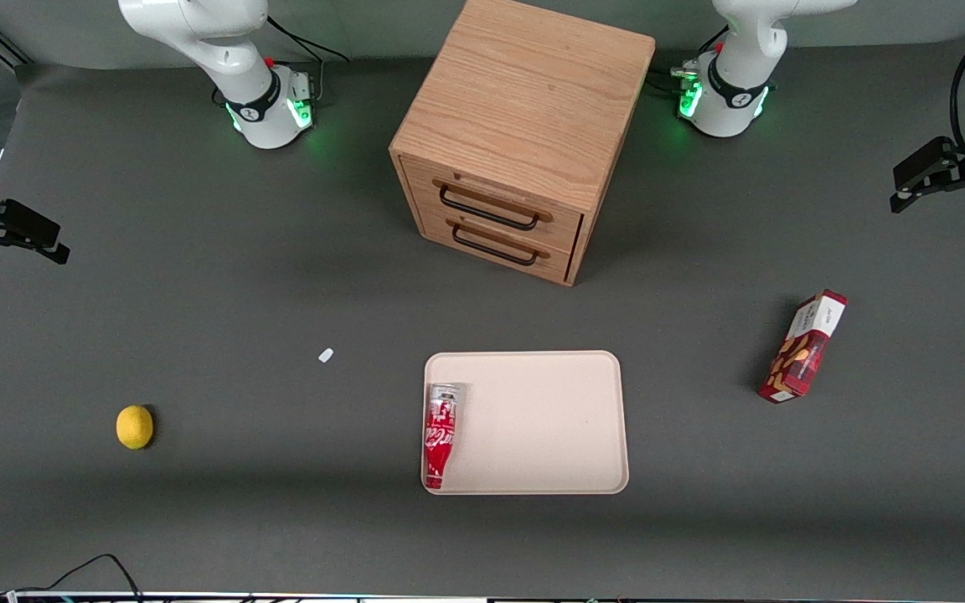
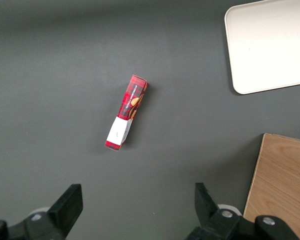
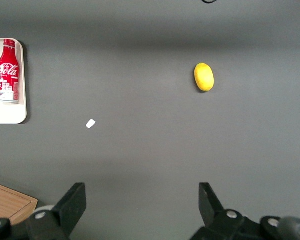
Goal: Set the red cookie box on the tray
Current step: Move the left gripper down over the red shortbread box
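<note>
The fingers [image 2: 70, 202] of the left arm's gripper [image 2: 137, 207] stand spread wide apart with nothing between them, held in the air above the dark table [image 1: 198, 519] at the working arm's end; in the front view the gripper [image 1: 922, 180] shows at that edge of the table, farther from the front camera than the red cookie box [image 1: 802, 347]. The red cookie box [image 2: 126, 112] lies flat on the bare table surface toward the working arm's end, its long axis somewhat slanted, its white end panel turned toward the gripper and its dark-red end nearer the front camera. It touches nothing. The tray [image 1: 549, 419] sits well apart from the box, near the middle of the table and closer to the table's front edge; two rounded corners of the tray [image 2: 270, 45] also show in the left wrist view. A Coca-Cola bottle [image 1: 441, 435] lies on its side inside the tray along the short rim that faces the parked arm's end. The wooden two-drawer cabinet [image 1: 516, 134] stands farther from the front camera than the tray, its drawer fronts facing the tray. Toward the parked arm's end lie a small white scrap [image 1: 326, 355] and, nearer the table's edge, a lemon [image 1: 134, 426].
</note>
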You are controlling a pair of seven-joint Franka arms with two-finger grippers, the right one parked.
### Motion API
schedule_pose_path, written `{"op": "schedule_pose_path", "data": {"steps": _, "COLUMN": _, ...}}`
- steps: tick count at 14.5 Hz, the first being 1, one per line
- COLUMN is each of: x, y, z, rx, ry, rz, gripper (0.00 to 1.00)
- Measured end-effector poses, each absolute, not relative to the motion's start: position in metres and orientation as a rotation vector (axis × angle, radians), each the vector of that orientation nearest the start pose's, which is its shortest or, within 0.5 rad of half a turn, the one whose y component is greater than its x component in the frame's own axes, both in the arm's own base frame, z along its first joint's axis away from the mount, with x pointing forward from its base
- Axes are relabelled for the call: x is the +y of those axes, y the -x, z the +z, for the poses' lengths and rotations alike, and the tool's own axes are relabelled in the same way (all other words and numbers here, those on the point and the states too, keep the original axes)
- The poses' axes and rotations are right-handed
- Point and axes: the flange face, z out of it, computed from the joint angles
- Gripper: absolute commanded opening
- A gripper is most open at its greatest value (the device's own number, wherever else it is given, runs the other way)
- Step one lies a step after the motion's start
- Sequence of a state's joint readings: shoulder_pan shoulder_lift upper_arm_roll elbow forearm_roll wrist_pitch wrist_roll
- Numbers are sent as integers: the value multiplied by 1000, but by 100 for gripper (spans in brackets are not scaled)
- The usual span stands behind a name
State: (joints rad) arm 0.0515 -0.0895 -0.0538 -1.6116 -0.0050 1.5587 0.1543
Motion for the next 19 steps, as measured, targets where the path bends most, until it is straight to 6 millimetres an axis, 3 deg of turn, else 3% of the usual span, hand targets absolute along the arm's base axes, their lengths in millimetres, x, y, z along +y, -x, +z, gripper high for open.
{"op": "schedule_pose_path", "data": {"steps": 5, "x": -2, "y": -527, "z": 650, "rx": 242, "ry": 3129, "rz": -51, "gripper": 100}}
{"op": "schedule_pose_path", "data": {"steps": 8, "x": -1, "y": -538, "z": 630, "rx": 248, "ry": 3132, "rz": 3, "gripper": 100}}
{"op": "schedule_pose_path", "data": {"steps": 11, "x": 7, "y": -565, "z": 586, "rx": 380, "ry": 3113, "rz": 78, "gripper": 100}}
{"op": "schedule_pose_path", "data": {"steps": 15, "x": 45, "y": -600, "z": 512, "rx": 477, "ry": 3109, "rz": 113, "gripper": 100}}
{"op": "schedule_pose_path", "data": {"steps": 19, "x": 55, "y": -609, "z": 432, "rx": 473, "ry": 3108, "rz": 69, "gripper": 100}}
